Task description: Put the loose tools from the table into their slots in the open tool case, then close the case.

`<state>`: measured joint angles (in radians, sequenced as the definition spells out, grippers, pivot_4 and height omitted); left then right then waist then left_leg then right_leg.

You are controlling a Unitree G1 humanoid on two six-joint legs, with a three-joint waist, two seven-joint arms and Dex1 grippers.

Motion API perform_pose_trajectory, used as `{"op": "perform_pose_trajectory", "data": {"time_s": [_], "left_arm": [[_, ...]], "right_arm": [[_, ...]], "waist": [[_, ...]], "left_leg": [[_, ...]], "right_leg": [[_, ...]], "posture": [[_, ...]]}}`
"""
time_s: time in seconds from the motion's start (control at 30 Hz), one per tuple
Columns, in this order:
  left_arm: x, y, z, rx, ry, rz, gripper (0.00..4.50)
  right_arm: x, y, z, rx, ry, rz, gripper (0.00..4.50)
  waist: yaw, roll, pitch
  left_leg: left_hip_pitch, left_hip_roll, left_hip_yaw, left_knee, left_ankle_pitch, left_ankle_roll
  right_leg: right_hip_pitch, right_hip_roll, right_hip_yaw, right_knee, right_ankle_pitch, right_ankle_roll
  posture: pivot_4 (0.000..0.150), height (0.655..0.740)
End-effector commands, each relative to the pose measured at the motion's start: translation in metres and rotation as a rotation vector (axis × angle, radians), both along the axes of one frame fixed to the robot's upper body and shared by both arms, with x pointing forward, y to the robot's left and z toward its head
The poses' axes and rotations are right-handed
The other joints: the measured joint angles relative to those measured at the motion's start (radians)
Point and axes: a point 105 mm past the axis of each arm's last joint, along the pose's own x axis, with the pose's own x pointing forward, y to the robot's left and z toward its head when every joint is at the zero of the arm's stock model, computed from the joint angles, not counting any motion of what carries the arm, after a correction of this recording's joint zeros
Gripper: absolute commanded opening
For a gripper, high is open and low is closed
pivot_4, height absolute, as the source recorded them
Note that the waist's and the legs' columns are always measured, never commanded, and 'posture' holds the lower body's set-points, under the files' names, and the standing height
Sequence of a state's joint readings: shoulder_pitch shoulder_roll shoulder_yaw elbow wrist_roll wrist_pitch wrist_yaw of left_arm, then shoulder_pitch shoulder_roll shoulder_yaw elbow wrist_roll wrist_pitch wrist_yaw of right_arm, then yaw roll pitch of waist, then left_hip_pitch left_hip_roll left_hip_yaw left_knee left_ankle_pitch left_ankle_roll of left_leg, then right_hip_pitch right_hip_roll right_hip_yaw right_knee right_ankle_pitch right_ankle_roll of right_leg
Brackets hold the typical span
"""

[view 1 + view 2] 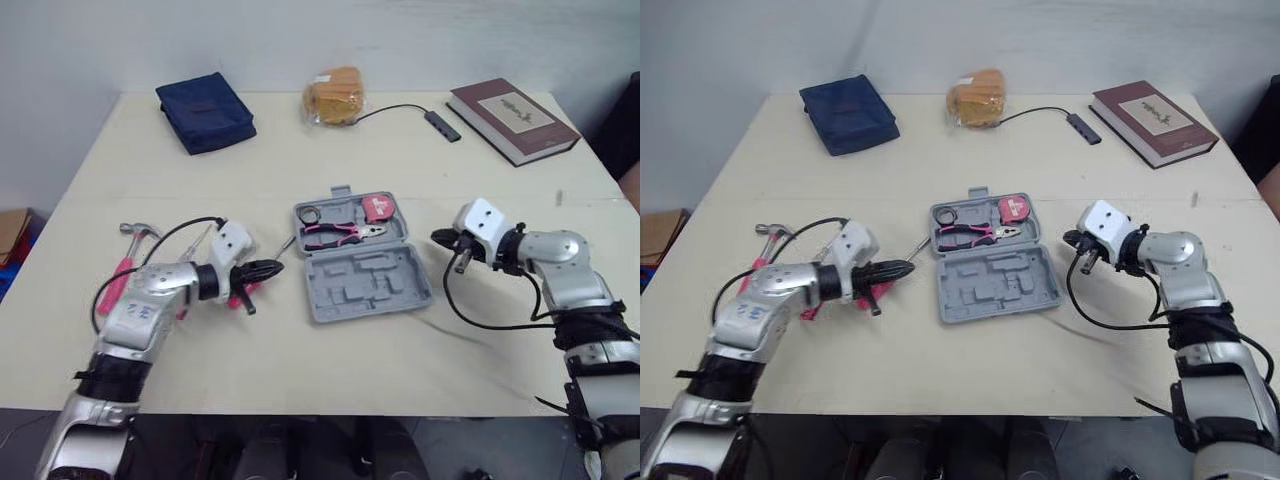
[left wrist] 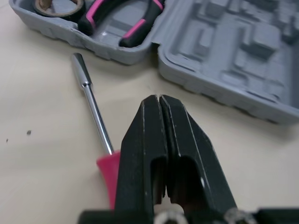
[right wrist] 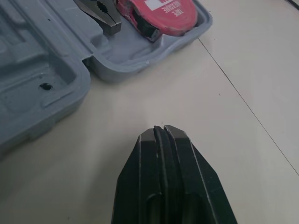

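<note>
Head camera: the book at the far right has a pale label on its cover, too small to read. The left gripper has its fingers pressed together and holds nothing. It is low over the table, just left of the tool case. The right gripper is also closed and empty, just right of the case. The grey case lies open in the middle of the table. Its far half holds a tape roll, pink-handled pliers and a red tape measure. The moulded slots of its near half are bare. A hammer lies loose at the left, and a screwdriver lies just beside the case's left edge. A navy pouch sits at the far left.

Left wrist camera: the two black fingers meet with no gap. The screwdriver's pink handle lies under them, but whether they touch it cannot be told. Its steel shaft points toward the case.

Right wrist camera: the fingers are shut tight above bare table near the case's corner. The tape measure's white label appears to read "TAPE MEASURE".
</note>
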<state>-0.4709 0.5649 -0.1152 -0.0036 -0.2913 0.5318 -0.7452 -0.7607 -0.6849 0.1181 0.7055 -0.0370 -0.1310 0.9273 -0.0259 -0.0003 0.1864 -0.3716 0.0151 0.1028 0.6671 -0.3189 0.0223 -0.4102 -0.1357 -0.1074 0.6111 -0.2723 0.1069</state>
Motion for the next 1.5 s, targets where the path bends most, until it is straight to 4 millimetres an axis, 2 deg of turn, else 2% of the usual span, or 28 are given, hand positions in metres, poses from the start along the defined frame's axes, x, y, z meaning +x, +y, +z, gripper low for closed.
{"op": "perform_pose_trajectory", "data": {"time_s": [0.03, 0.27, 0.4, 0.53, 0.67, 0.77, 0.87, 1.03, 1.27, 1.5], "left_arm": [[0.004, -0.006, 0.001, 0.025, -0.017, -0.003, 0.0], [0.023, -0.018, -0.009, 0.049, -0.029, 0.082, 0.0], [0.028, -0.031, -0.012, 0.038, -0.02, 0.059, 0.0], [0.034, -0.033, -0.016, 0.029, -0.016, 0.07, 0.0], [0.036, -0.029, -0.022, 0.051, -0.018, 0.068, 0.0], [0.022, -0.034, -0.016, 0.021, -0.04, -0.045, 0.0], [-0.002, -0.038, -0.011, -0.001, -0.032, -0.195, 0.0], [-0.028, -0.023, -0.017, 0.056, -0.013, -0.273, 0.0], [-0.047, -0.006, -0.029, 0.078, 0.007, -0.262, 0.0], [-0.059, 0.012, -0.036, 0.063, 0.034, -0.173, 0.0]], "right_arm": [[0.005, -0.002, 0.002, -0.028, -0.026, -0.005, 0.02], [0.006, 0.013, -0.009, -0.019, 0.004, 0.042, 0.02], [0.003, 0.022, -0.013, 0.0, 0.009, 0.087, 0.02], [-0.003, 0.036, -0.014, 0.014, 0.015, 0.145, 0.02], [-0.009, 0.041, -0.016, 0.008, 0.027, 0.184, 0.02], [-0.03, 0.051, -0.013, 0.077, 0.067, 0.278, 0.02], [-0.053, 0.047, -0.016, 0.075, 0.12, 0.32, 0.02], [-0.085, 0.045, -0.022, 0.041, 0.183, 0.354, 0.02], [-0.117, 0.056, -0.037, 0.065, 0.26, 0.38, 0.02], [-0.128, 0.075, -0.04, 0.089, 0.267, 0.401, 0.02]], "waist": [[0.0, 0.0, 0.0], [-0.001, 0.0, 0.0], [-0.003, 0.0, 0.0], [-0.001, 0.0, 0.0], [-0.001, 0.0, 0.0], [0.0, 0.0, 0.0], [-0.003, 0.0, 0.0], [0.002, 0.0, 0.0], [0.001, 0.0, 0.0], [-0.002, 0.0, 0.0]], "left_leg": [[0.0, 0.0, 0.0, 0.0, 0.0, 0.0], [0.001, 0.0, 0.0, 0.001, 0.0, 0.0], [0.001, 0.001, 0.0, 0.001, 0.0, 0.0], [0.001, 0.001, 0.0, 0.001, 0.0, 0.0], [0.001, 0.001, 0.0, 0.002, 0.0, 0.0], [0.001, 0.001, 0.0, 0.002, 0.0, 0.0], [0.001, 0.001, 0.0, 0.0, 0.0, -0.001], [0.0, 0.001, 0.0, 0.001, 0.0, 0.0], [0.001, 0.001, -0.001, 0.0, -0.001, -0.001], [0.002, 0.002, 0.0, 0.0, -0.002, -0.001]], "right_leg": [[0.0, 0.0, 0.0, 0.0, 0.0, 0.0], [0.001, 0.0, 0.0, 0.001, 0.0, 0.0], [0.001, 0.001, 0.0, 0.001, 0.0, 0.0], [0.001, 0.001, 0.0, 0.001, 0.0, 0.0], [0.001, 0.001, 0.0, 0.002, 0.0, 0.0], [0.001, 0.001, 0.0, 0.002, 0.0, 0.0], [0.0, 0.002, 0.0, 0.001, 0.0, 0.0], [0.0, 0.001, 0.0, 0.0, 0.0, 0.0], [0.001, 0.0, 0.001, 0.0, 0.0, 0.0], [0.0, 0.0, 0.001, -0.001, 0.0, -0.001]], "posture": [[0.15, 0.74], [0.15, 0.74], [0.15, 0.74], [0.15, 0.74], [0.15, 0.74], [0.15, 0.74], [0.15, 0.74], [0.15, 0.74], [0.15, 0.74], [0.15, 0.74]]}}
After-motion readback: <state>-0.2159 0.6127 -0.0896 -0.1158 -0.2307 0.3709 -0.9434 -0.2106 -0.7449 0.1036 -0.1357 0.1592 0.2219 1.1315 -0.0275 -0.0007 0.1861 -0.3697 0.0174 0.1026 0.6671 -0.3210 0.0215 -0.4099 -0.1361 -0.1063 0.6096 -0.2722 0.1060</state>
